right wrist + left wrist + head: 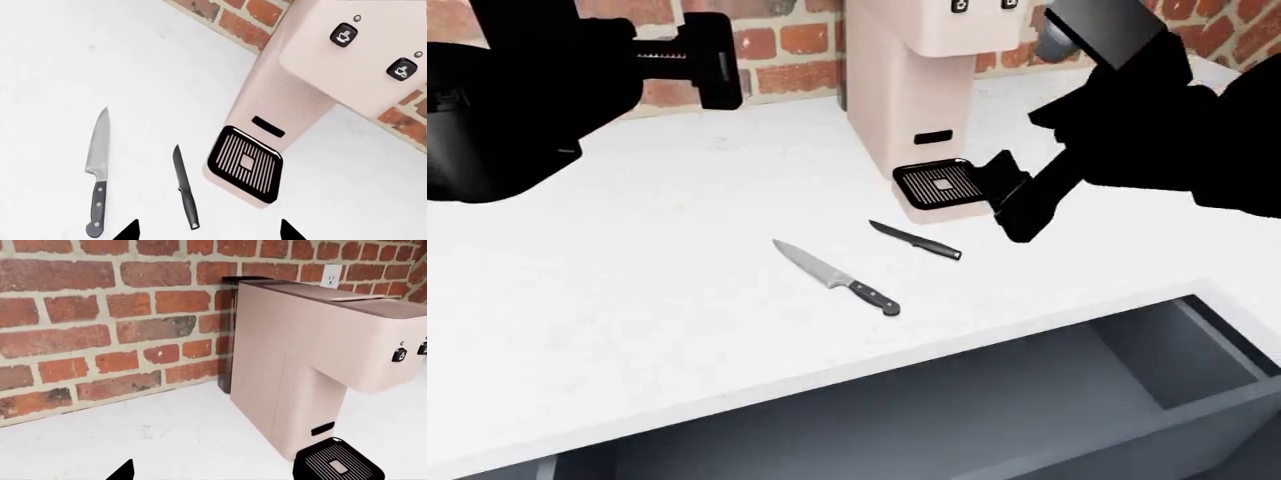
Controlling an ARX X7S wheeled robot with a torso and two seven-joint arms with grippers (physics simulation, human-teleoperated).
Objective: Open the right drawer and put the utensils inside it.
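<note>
Your right gripper (1014, 205) hangs empty over the counter with its jaws spread wide; in the right wrist view both fingertips (127, 231) peek in on either side of the paring knife (185, 187), which suggests you have lined it up as the first pick. It lies just beside the coffee machine's drip tray (938, 185), so come down with care or a finger may catch the tray. The chef's knife (834, 276) lies a little further out, apart from the small one, blade pointing away from the counter's front edge. Below that edge the right drawer (988, 410) is already pulled out, its grey interior bare, so neither utensil is in yet. Your left gripper (710, 60) is raised near the brick wall (100, 315), well clear of the knives, probably parked to leave room; it is wide open, since its wrist view shows both dark tips far apart and the coffee machine (313, 355).
</note>
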